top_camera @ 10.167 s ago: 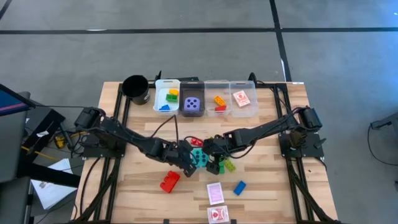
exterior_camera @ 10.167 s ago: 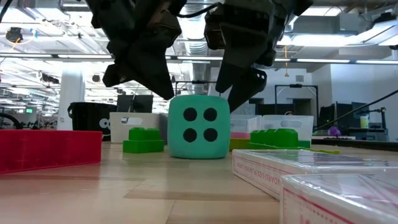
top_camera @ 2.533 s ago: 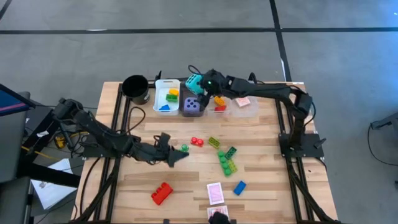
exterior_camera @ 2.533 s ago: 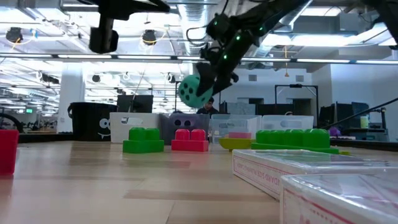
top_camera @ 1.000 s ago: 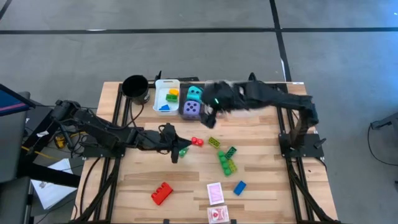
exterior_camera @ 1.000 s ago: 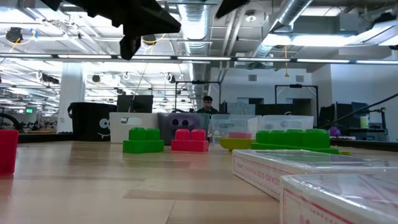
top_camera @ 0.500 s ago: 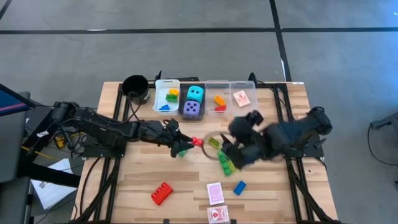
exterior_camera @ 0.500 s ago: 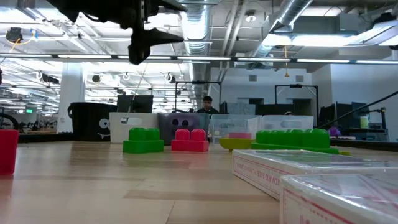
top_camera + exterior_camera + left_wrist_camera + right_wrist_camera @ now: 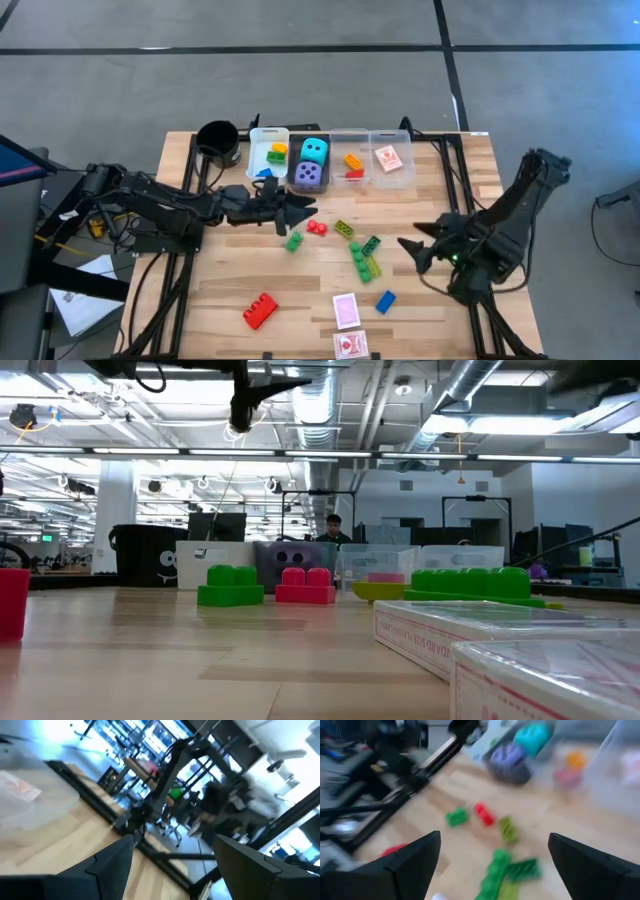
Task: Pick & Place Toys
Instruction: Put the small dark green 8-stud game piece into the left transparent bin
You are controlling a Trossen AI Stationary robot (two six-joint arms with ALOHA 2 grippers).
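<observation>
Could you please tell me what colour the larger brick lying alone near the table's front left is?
Red: the large red plastic brick shows best in the high view.

I see a cyan die (image 9: 314, 150) and purple die (image 9: 310, 175), both dark-spotted, a red brick (image 9: 260, 311) and red-white cards (image 9: 345, 310).

One camera hangs high above the table (image 9: 240, 285) and looks straight down on all of it. Another sits low at the table's edge, close behind the card packs, facing the bins and room beyond. Each wrist camera looks out past its own fingers. The green brick (image 9: 294, 241) shows from above too.
</observation>
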